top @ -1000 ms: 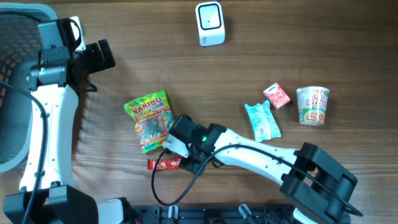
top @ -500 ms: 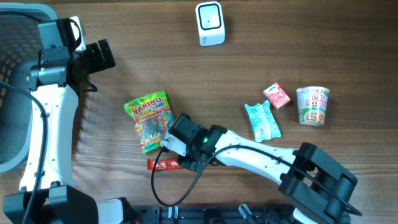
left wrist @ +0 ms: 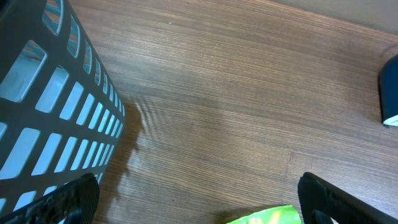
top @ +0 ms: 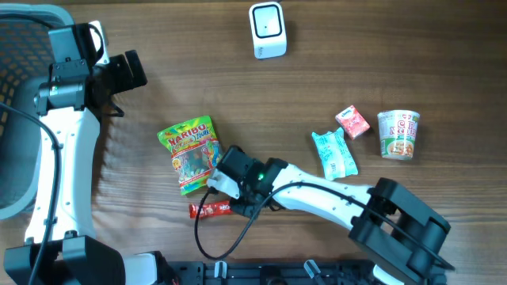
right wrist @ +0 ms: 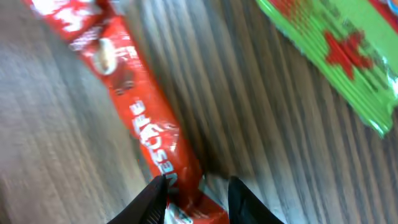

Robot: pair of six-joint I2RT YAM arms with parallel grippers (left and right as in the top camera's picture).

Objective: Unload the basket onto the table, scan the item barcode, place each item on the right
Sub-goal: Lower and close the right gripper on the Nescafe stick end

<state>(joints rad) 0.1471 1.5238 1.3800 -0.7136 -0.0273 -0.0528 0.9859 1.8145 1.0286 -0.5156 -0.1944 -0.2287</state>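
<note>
Step in hand: pickup of the coffee stick (right wrist: 146, 130), flat on the table (right wrist: 56, 155) near the gummy bag (right wrist: 336, 56). My right gripper (right wrist: 191, 198) has its jaws straddling one end of it; I cannot tell whether they pinch it. My left gripper (left wrist: 196, 200) has jaws wide, empty. Next needs a firm pinch, a lift, and the barcode turned to the scanner (top: 267, 30).
</note>
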